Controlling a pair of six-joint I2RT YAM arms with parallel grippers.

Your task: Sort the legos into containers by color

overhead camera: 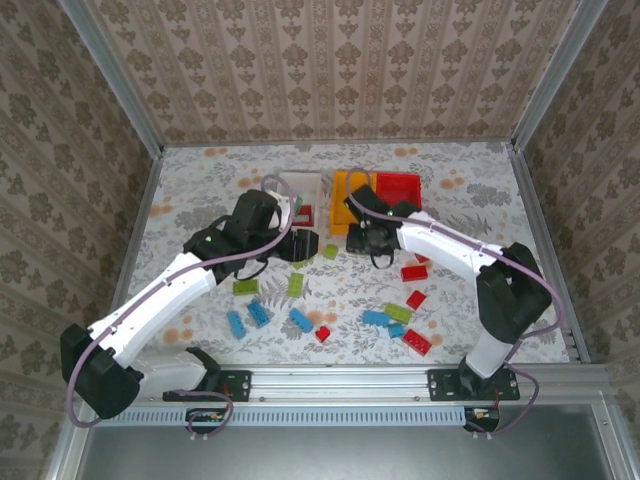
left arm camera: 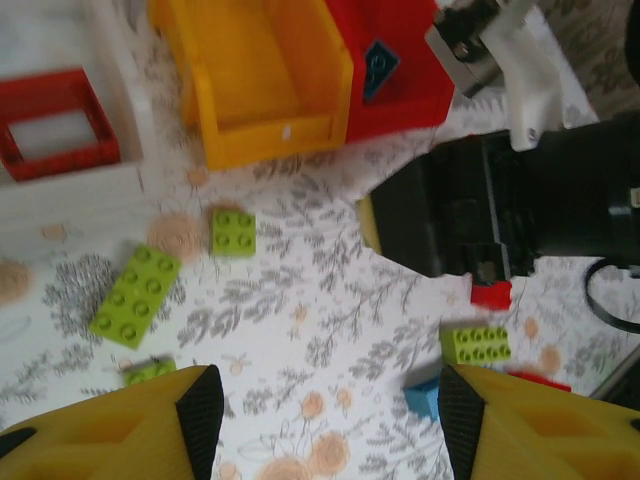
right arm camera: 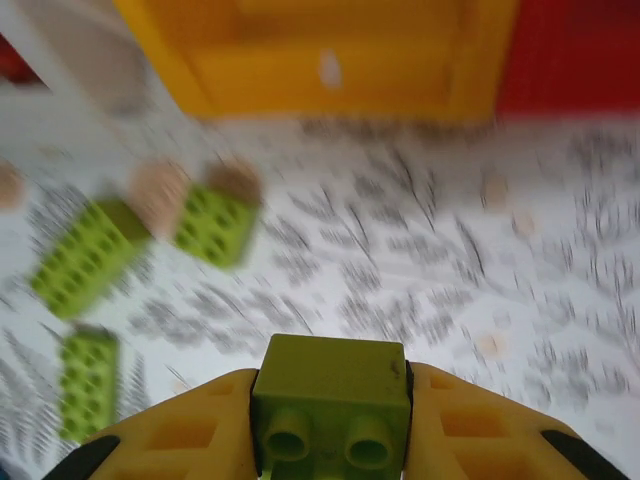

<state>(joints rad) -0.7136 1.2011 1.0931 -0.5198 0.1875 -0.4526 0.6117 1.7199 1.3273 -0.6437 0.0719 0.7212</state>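
Note:
My right gripper is shut on a lime green lego, held above the table just in front of the orange-yellow container. From above, that gripper sits below the orange-yellow container and the red container. My left gripper stands open over bare tablecloth with nothing between its fingers; from above it lies below the white container. A red square frame lies in the white container. Loose lime green legos lie nearby.
Red, light blue and lime green legos are scattered across the near half of the table. The right arm's black wrist is close to my left gripper. Patterned walls and metal rails enclose the table.

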